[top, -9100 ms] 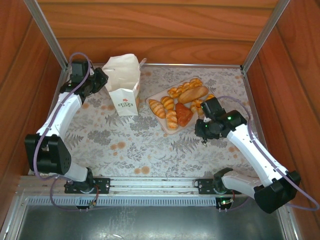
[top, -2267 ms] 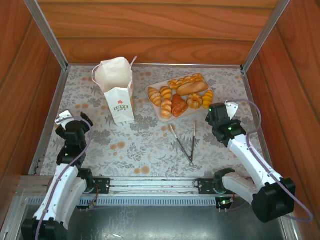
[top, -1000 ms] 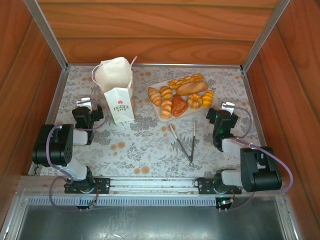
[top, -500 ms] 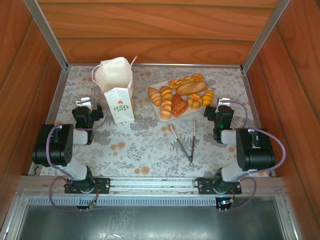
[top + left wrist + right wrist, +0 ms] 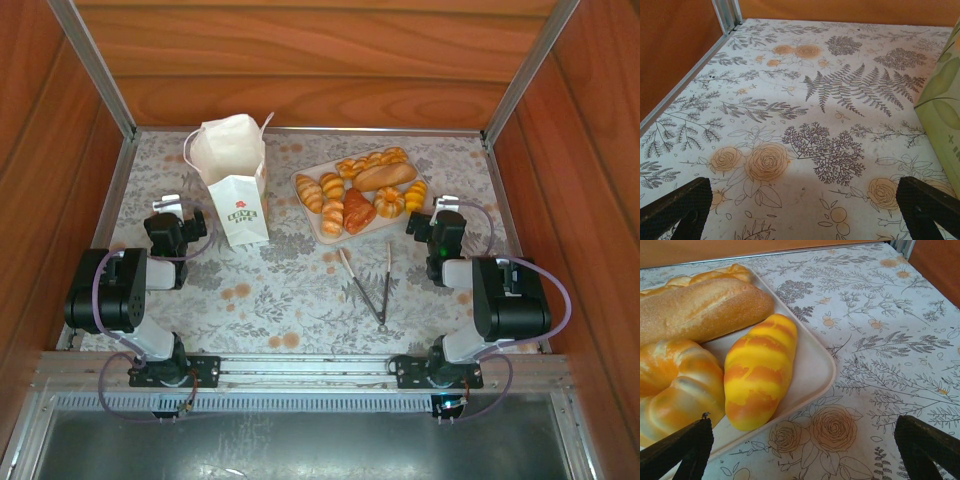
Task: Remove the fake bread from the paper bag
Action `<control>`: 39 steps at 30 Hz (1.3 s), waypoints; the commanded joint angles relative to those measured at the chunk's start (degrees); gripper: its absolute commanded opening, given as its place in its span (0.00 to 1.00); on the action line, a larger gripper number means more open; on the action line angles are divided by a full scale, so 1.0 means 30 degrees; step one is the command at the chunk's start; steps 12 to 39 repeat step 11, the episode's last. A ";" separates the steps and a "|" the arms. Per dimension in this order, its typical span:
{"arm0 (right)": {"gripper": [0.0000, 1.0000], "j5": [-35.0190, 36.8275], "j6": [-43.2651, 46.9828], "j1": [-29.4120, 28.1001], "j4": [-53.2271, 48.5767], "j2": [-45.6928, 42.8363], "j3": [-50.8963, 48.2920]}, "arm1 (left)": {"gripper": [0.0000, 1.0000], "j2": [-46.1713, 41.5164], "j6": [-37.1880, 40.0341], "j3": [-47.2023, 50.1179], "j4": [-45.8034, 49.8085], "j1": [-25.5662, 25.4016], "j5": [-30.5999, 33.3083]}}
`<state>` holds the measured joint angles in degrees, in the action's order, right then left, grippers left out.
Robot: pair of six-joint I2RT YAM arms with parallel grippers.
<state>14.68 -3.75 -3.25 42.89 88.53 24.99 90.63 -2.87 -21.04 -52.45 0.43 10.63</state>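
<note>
Top external view gives us the whole table [image 5: 280, 300], and the biggest worry sits on its far left: the paper bag [image 5: 235, 185] stands upright with its mouth open, well apart from the food. It looks light, so we judge that any sideways nudge from an arm, or a finger catching its top edge, would tip it over. We cannot see down to its bottom from here, so a piece may be left inside; calling the job finished without a look would be the next mistake. Right of the bag lies the tray [image 5: 810, 365], and the fake bread [image 5: 358, 195] is heaped on it, outside the bag. The tongs [image 5: 370, 280] lie on the cloth between the two arms, just in front of the tray, where a sweeping forearm could drag them. Our left gripper [image 5: 800, 215] is spread wide and holds nothing, low over bare cloth with the bag's side just to its right, so a turn that way would shove the bag. Our right gripper [image 5: 800, 450] is likewise spread and empty, low and near the tray's corner; a push forward would slide the tray. That would likely send the yellow striped roll [image 5: 760, 370], lying near the rim, onto the table.
</note>
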 commanded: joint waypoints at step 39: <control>1.00 -0.0220 0.0068 0.0062 -0.0098 -0.0372 0.0306 | 1.00 -0.0151 -0.0141 -0.0229 -0.0041 0.0116 0.0030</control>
